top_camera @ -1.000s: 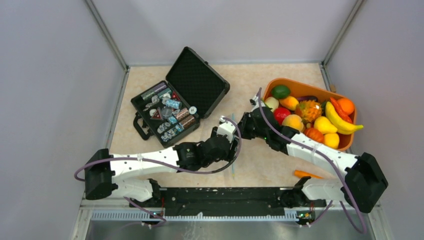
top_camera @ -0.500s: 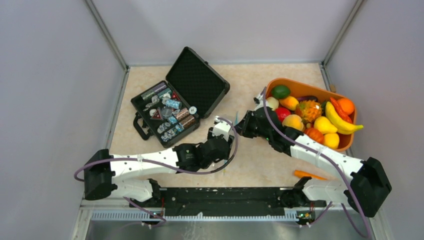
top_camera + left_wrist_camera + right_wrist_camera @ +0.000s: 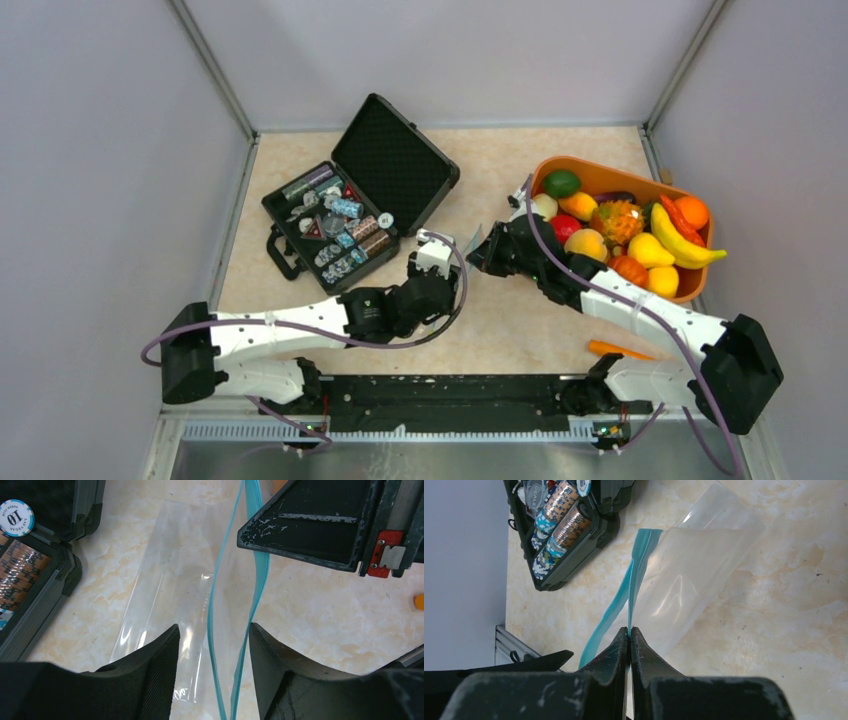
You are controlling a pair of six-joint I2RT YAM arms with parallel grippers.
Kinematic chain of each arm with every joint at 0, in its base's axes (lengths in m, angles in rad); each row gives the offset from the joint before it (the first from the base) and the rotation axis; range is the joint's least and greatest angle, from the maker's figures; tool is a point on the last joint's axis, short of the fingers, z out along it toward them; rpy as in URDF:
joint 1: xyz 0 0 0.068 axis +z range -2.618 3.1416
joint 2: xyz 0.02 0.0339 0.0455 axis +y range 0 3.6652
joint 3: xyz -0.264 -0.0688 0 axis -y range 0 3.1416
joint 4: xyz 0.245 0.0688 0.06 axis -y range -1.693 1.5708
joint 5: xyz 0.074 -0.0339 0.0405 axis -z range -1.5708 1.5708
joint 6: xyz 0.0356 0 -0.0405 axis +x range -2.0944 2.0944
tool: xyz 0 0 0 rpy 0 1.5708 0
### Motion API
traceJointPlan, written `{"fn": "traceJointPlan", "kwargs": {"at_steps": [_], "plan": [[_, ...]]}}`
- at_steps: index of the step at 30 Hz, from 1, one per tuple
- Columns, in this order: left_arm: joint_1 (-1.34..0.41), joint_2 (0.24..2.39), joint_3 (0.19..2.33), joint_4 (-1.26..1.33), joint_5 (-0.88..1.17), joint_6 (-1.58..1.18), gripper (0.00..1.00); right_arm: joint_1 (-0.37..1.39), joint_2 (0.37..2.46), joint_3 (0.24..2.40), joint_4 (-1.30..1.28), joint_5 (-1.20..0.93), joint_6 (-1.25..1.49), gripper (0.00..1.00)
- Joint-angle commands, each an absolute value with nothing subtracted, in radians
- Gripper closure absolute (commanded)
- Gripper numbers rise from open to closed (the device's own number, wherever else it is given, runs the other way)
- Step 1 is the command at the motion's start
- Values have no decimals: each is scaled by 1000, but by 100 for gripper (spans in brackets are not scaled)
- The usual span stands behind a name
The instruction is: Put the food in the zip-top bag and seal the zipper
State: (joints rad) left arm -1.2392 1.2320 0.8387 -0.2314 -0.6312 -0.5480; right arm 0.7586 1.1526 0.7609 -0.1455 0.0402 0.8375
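Note:
The zip-top bag (image 3: 170, 580) is clear and hangs lifted over the table between my two grippers. My right gripper (image 3: 629, 629) is shut on one lip of the teal zipper (image 3: 636, 565), and the bag (image 3: 699, 565) trails away from it. My left gripper (image 3: 214, 629) stands open with both teal zipper (image 3: 212, 605) strips between its fingers; the right strip lies close to the right finger (image 3: 280, 675). From above, the left gripper (image 3: 432, 252) and right gripper (image 3: 478, 252) almost meet. The food (image 3: 620, 225) is piled in the orange basket (image 3: 600, 172).
An open black case (image 3: 360, 195) with poker chips lies at the far left, close to the bag. An orange carrot-like stick (image 3: 615, 349) lies near the right arm's base. Grey walls enclose the table.
The left gripper has shifted left and slightly away from the bases with the bag's edge. The left jaws have narrowed a little around the zipper strips.

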Motion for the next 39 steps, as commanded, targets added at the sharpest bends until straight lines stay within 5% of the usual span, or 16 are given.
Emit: {"fn": "traceJointPlan", "kwargs": {"at_steps": [1, 16, 27, 39], "plan": [[-1229, 1207, 826, -176, -638, -551, 44, 772, 1128, 773, -112, 32, 824, 100], [-1223, 1167, 788, -63, -501, -537, 32, 772, 1134, 777, -108, 33, 828, 100], [-1218, 1258, 808, -129, -590, -571, 46, 772, 1115, 784, -118, 28, 825, 100], [-1223, 1295, 798, -194, -590, -615, 48, 769, 1105, 820, -137, 74, 845, 100]]}}
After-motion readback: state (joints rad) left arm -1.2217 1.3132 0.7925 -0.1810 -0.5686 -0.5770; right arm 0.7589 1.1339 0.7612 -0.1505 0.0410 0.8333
